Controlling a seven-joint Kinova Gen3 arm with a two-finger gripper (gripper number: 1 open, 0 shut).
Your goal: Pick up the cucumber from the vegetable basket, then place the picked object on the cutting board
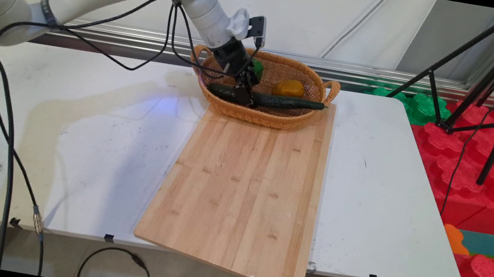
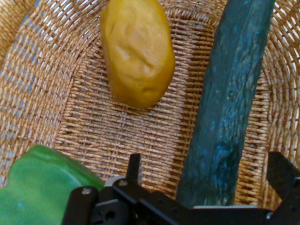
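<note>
Lying in one woven wicker basket [image 1: 317, 86] are one long bumpy cucumber [image 2: 229, 108], straddled by the spread-open gripper [image 2: 206, 180], one smooth yellow pepper [image 2: 137, 51] and one glossy green pepper [image 2: 42, 187].

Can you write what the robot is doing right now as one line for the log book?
gripper: open, straddling cucumber | place: inside wicker basket | nearby: yellow vegetable, green vegetable | cutting board: bare
</note>
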